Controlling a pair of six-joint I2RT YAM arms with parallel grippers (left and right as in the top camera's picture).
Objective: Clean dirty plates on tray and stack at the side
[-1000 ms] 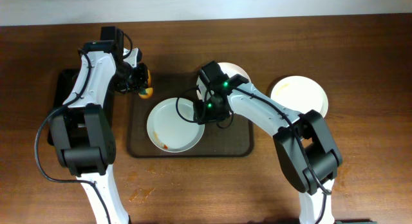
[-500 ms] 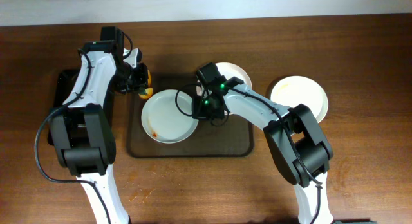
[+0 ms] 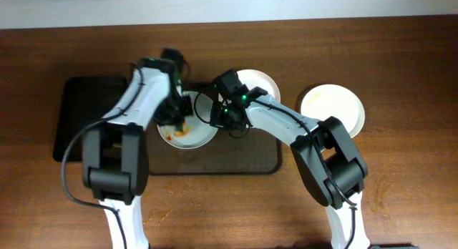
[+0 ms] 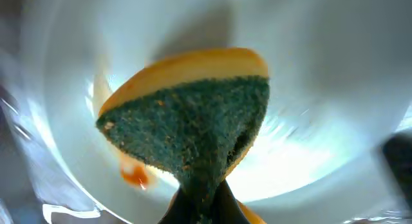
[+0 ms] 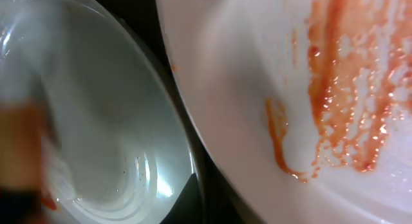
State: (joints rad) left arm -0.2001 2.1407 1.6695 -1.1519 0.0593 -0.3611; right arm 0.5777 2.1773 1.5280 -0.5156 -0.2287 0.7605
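Observation:
A white dirty plate (image 3: pixel 197 134) lies on the dark tray (image 3: pixel 236 159). My left gripper (image 3: pixel 177 119) is shut on a yellow-and-green sponge (image 4: pixel 187 114) and presses it onto this plate (image 4: pixel 322 89). An orange sauce spot (image 4: pixel 133 176) lies beside the sponge. My right gripper (image 3: pixel 223 117) is shut on the plate's right rim (image 5: pixel 187 153). A second dirty plate (image 3: pixel 259 83) with sauce streaks (image 5: pixel 347 89) sits at the tray's back, partly under my right arm. A third white plate (image 3: pixel 333 106) lies on the table to the right.
A smaller black tray (image 3: pixel 82 120) lies on the table at the left, next to the big tray. The wooden table (image 3: pixel 401 184) has bare room at the front and far right. A small stain (image 3: pixel 159 217) marks the wood at the front left.
My left arm has swung right from the tray's back-left corner and set the sponge on the plate. The plate has shifted slightly toward the back, still held by my right gripper.

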